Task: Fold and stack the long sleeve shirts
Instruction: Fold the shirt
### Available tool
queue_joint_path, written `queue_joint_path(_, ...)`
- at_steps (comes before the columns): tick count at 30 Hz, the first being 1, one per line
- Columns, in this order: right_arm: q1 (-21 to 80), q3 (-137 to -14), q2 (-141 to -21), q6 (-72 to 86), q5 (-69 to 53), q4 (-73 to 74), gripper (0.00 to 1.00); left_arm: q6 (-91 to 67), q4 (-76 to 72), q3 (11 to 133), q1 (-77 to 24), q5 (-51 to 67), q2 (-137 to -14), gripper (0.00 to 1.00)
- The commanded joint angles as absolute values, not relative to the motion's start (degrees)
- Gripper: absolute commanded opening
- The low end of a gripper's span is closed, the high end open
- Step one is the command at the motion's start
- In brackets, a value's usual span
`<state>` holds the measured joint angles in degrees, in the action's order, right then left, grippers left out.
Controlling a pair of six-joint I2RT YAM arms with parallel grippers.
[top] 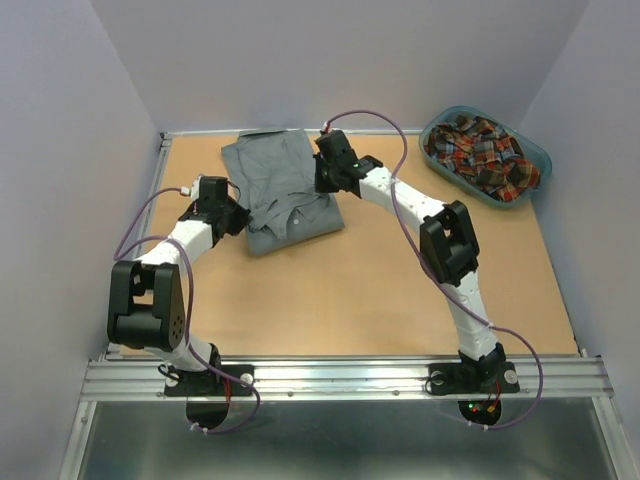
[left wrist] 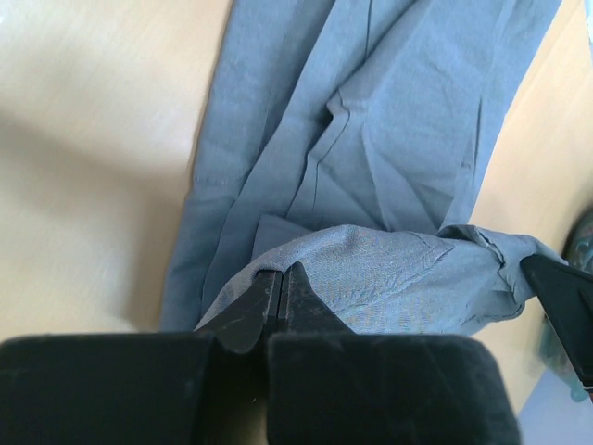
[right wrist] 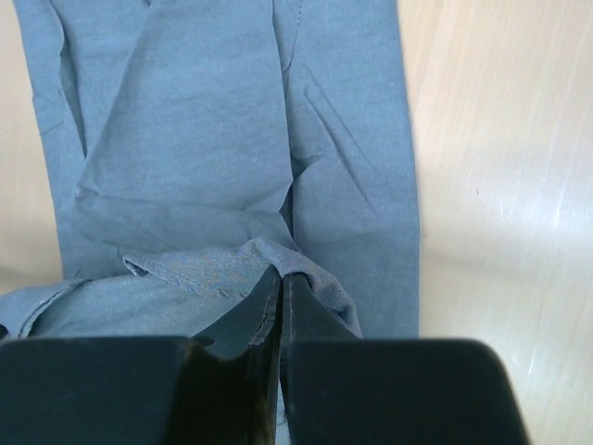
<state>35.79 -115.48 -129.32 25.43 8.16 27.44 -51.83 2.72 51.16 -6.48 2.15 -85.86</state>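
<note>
Tabletop (top: 350, 290): grey shirt (top: 283, 185) hem hidden within left end effector (left wrist: 281, 274), right end effector (right wrist: 280, 276).

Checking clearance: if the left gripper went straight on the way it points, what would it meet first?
Probably the grey shirt: the left gripper, shut on a fold of it, points at its flat cloth beyond; depth unclear.

No text, label, brand, number or sign can be read in any of the three views.
</note>
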Motion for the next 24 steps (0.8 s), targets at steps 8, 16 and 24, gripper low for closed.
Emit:
queue_joint_path(8,34.19,-121.99,-134.47,23.29,11.16,24.70,0.07,-48.25,0.53,57.83,-5.19,0.97,-93.07,0.00)
queue_joint_path(16,34.19,-124.54,-137.55,22.15,10.81,23.03,0.09,-48.78,0.35,58.97,-5.10,-1.76,-95.98,0.00)
queue_joint_path(24,34.10,-126.65,-137.99,19.96,11.60,21.53,0.41,-48.78,0.35,60.38,-5.10,-3.25,-98.26,0.00)
